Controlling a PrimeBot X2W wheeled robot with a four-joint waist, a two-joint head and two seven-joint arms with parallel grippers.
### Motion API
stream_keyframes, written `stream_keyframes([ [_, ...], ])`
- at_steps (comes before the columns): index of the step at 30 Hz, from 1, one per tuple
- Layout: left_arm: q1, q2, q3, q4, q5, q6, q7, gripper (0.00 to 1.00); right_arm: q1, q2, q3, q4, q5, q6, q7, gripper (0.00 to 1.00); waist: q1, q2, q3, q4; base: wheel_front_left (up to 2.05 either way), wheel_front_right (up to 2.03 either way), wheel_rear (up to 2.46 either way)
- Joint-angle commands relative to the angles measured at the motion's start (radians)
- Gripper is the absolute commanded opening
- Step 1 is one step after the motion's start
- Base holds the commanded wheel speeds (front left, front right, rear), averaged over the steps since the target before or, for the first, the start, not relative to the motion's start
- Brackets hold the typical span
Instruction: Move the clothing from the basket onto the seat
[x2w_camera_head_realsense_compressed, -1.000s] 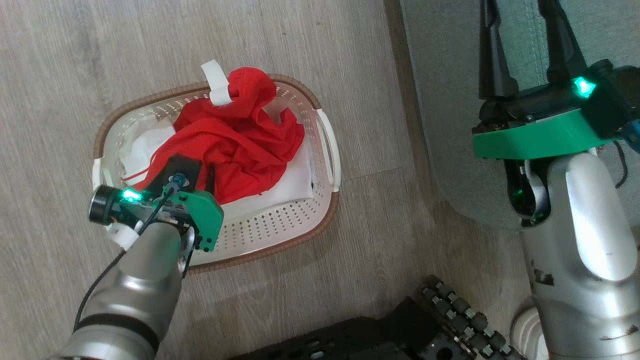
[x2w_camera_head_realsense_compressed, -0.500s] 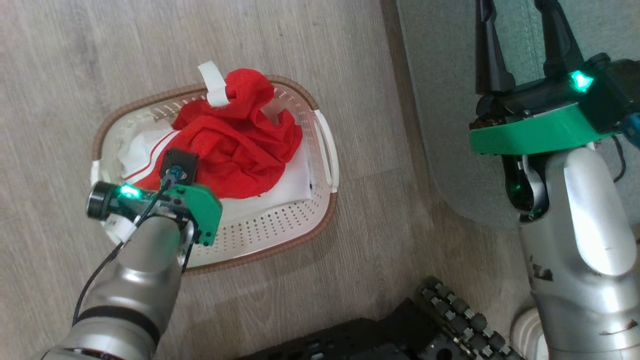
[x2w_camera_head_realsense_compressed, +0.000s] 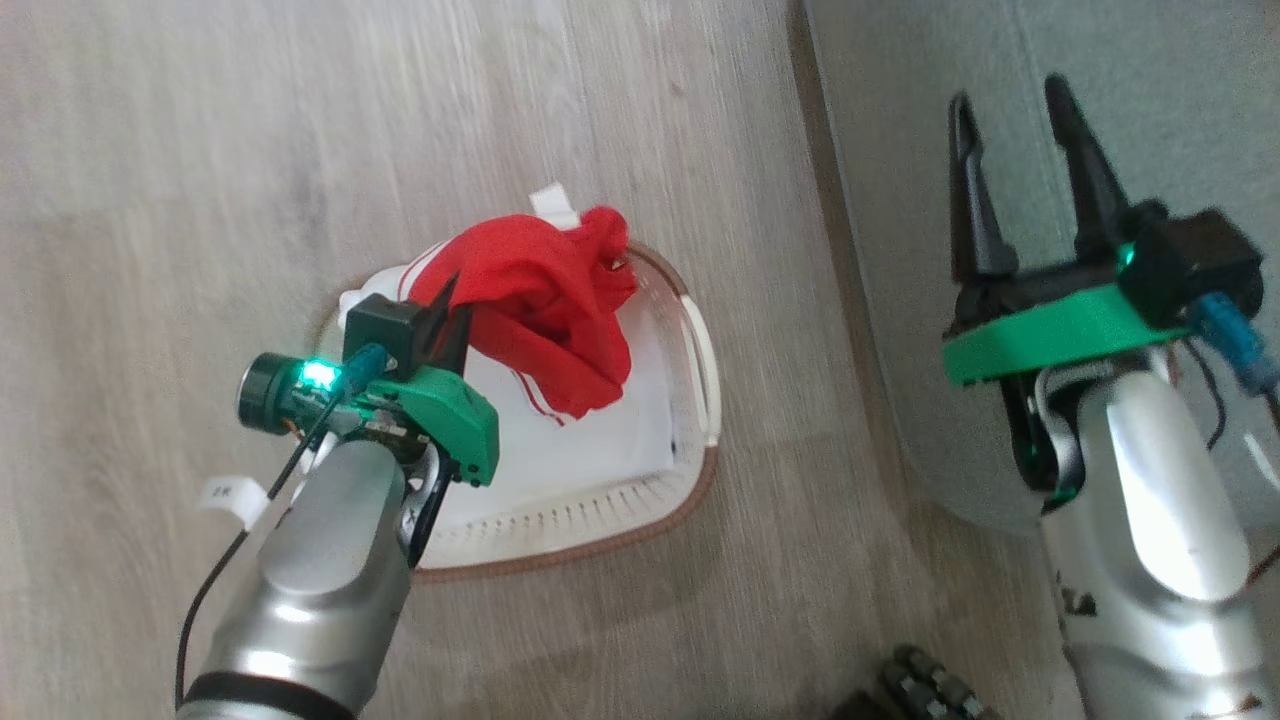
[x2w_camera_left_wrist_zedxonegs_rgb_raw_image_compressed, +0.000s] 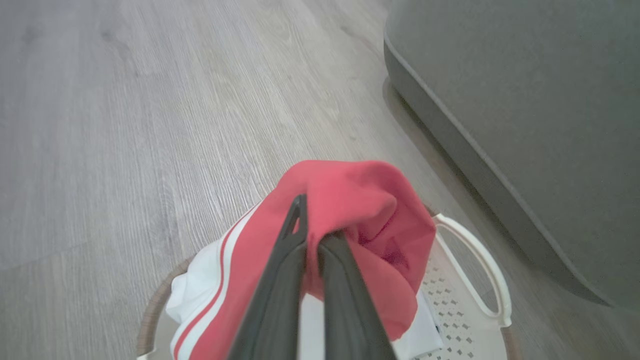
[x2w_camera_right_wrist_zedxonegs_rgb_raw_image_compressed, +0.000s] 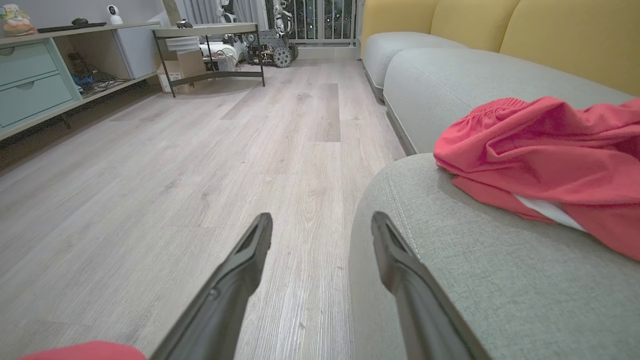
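My left gripper (x2w_camera_head_realsense_compressed: 450, 312) is shut on a bunch of the red clothing (x2w_camera_head_realsense_compressed: 555, 305) and holds it lifted above the cream basket (x2w_camera_head_realsense_compressed: 700, 350). In the left wrist view the dark fingers (x2w_camera_left_wrist_zedxonegs_rgb_raw_image_compressed: 280, 280) pinch the clothing (x2w_camera_left_wrist_zedxonegs_rgb_raw_image_compressed: 365, 200), whose white stripes hang at the left, over the basket (x2w_camera_left_wrist_zedxonegs_rgb_raw_image_compressed: 482, 262). Beside the basket lies the grey-green seat (x2w_camera_head_realsense_compressed: 900, 250). My right gripper (x2w_camera_head_realsense_compressed: 1008, 100) hovers open above the seat's edge. Its wrist view shows the open gripper (x2w_camera_right_wrist_zedxonegs_rgb_raw_image_compressed: 320, 220) at the seat (x2w_camera_right_wrist_zedxonegs_rgb_raw_image_compressed: 450, 270), where another red garment (x2w_camera_right_wrist_zedxonegs_rgb_raw_image_compressed: 550, 150) lies.
A white liner sheet (x2w_camera_head_realsense_compressed: 600, 450) lies in the basket. Wooden floor (x2w_camera_head_realsense_compressed: 200, 150) surrounds it. My wheeled base (x2w_camera_head_realsense_compressed: 920, 685) is at the bottom. Far off stand a shelf unit with teal drawers (x2w_camera_right_wrist_zedxonegs_rgb_raw_image_compressed: 30, 75), a metal table (x2w_camera_right_wrist_zedxonegs_rgb_raw_image_compressed: 210, 35) and yellow back cushions (x2w_camera_right_wrist_zedxonegs_rgb_raw_image_compressed: 565, 35).
My left gripper closed on the red clothing and raised it out of the basket. The head camera has shifted. The right gripper stays open over the seat.
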Motion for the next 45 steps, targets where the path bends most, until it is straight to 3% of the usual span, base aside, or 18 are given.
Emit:
stream_keyframes([
  [1,0.017,0.015,0.028,-0.060,-0.006,-0.007,-0.014,0.00,0.031,0.002,0.010,-0.016,-0.011,0.007,-0.006,1.00,-0.0001,0.0000,-0.090,0.044,0.00,0.00,0.00],
  [8,0.052,0.007,0.007,-0.180,-0.038,-0.053,-0.014,0.00,0.133,0.002,-0.024,0.044,-0.032,0.007,-0.006,1.00,-0.0001,0.0000,-0.272,0.100,0.00,0.00,0.00],
  [18,0.005,0.006,-0.023,-0.309,-0.047,-0.068,0.030,0.00,0.251,0.002,-0.005,0.098,-0.045,0.007,-0.006,1.00,-0.0001,0.0000,-0.494,0.152,0.00,0.00,0.00],
  [27,-0.085,0.000,-0.056,-0.368,-0.070,-0.081,0.093,0.00,0.294,0.002,0.028,0.114,-0.049,0.007,-0.006,1.00,-0.0001,0.0000,-0.579,0.184,0.00,0.00,0.00],
  [33,-0.146,-0.006,-0.086,-0.385,-0.108,-0.069,0.103,0.00,0.276,0.002,0.104,0.117,-0.020,0.007,-0.006,1.00,-0.0001,0.0000,-0.607,0.190,0.00,0.00,0.00],
  [45,-0.193,-0.008,-0.218,-0.387,-0.221,-0.006,0.074,0.00,0.168,0.002,0.374,0.145,0.130,0.007,-0.006,1.00,-0.0001,0.0000,-0.628,0.184,0.00,0.00,0.00],
])
